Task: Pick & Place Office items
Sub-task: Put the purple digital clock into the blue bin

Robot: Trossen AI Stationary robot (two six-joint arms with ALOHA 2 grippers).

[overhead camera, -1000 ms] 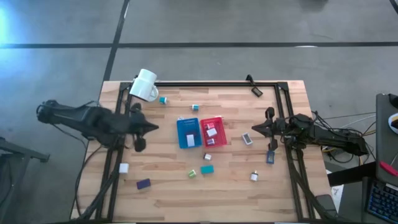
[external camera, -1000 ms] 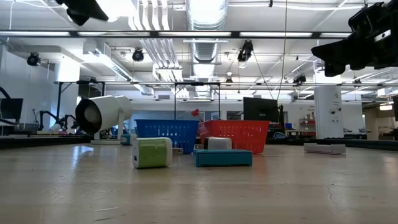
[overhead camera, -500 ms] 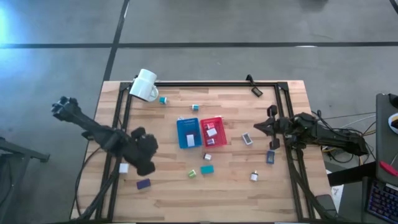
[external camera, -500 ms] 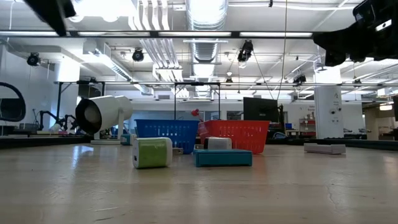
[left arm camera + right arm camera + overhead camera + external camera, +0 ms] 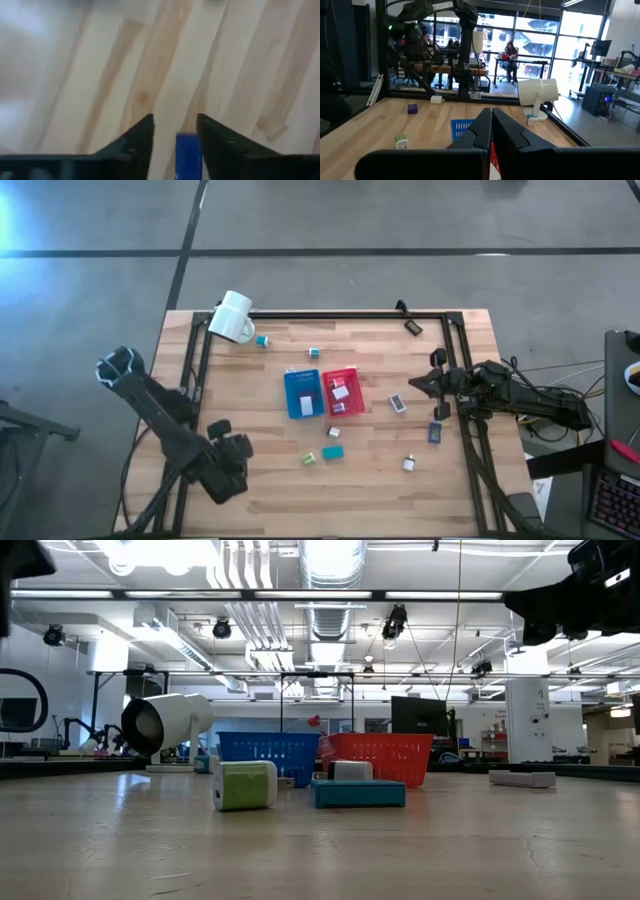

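**Left arm lines up on the dark blue block**

The left fingers (image 5: 175, 131) stand parted with nothing between them yet; a dark blue block (image 5: 188, 155) lies on the bare wood right in the gap, seen down the wrist view, apart from both tips as far as can be told. In the high view the left gripper (image 5: 228, 470) hangs over the desk's near-left corner, and its body hides the block there.

The step in hand looks like the approach for a pick. The next move calls for a straight drop so the fingers straddle the block, then a clench, a lift and a carry to the blue tray (image 5: 302, 394) or red tray (image 5: 342, 391) at mid-desk.

The right fingers (image 5: 491, 129) are clenched on nothing; that arm waits over the desk's right edge (image 5: 420, 387).

Other items lie scattered: a green block (image 5: 310, 460) and teal block (image 5: 333, 451) near the middle, a white one (image 5: 409, 464) toward the near-right, a dark blue one (image 5: 435, 433) by the right edge, and two small ones (image 5: 263, 340) near the mug (image 5: 234, 317) at the far-left corner.
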